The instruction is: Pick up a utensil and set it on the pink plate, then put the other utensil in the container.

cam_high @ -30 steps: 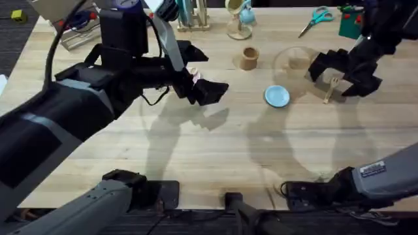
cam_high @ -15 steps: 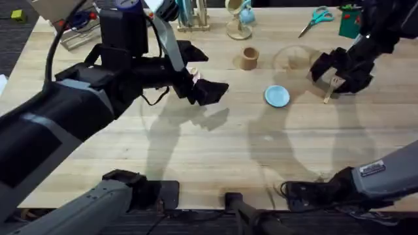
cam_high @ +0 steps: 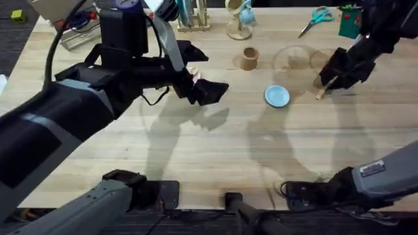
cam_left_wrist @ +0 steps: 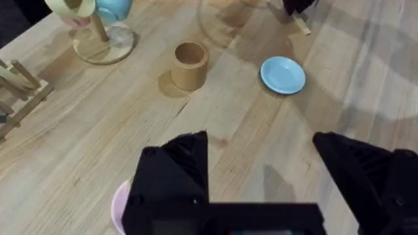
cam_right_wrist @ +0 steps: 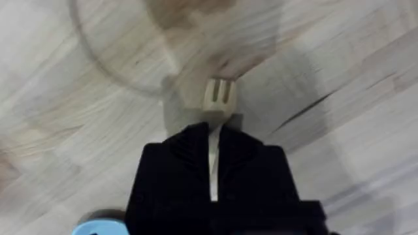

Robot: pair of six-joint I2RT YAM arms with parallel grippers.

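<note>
My right gripper [cam_high: 331,77] is shut on the handle of the other utensil [cam_high: 321,93], a small wooden fork; its pronged end [cam_right_wrist: 219,98] sticks out past the black fingers [cam_right_wrist: 183,150], just above the table at the right. The tan container [cam_high: 248,58] stands to the left of it, beyond the blue plate. My left gripper [cam_high: 210,73] hangs open and holds nothing, over the pink plate [cam_left_wrist: 119,205], of which only a rim shows. The first utensil is hidden.
A light blue plate [cam_high: 277,96] lies between the two grippers. Along the back edge stand a mug tree with a pale blue mug [cam_high: 241,18], a wooden rack [cam_high: 189,16], scissors [cam_high: 317,16] and a green object [cam_high: 349,23].
My right gripper has closed on the fork, which now juts out below the fingers at a slant. The left arm has not moved.
</note>
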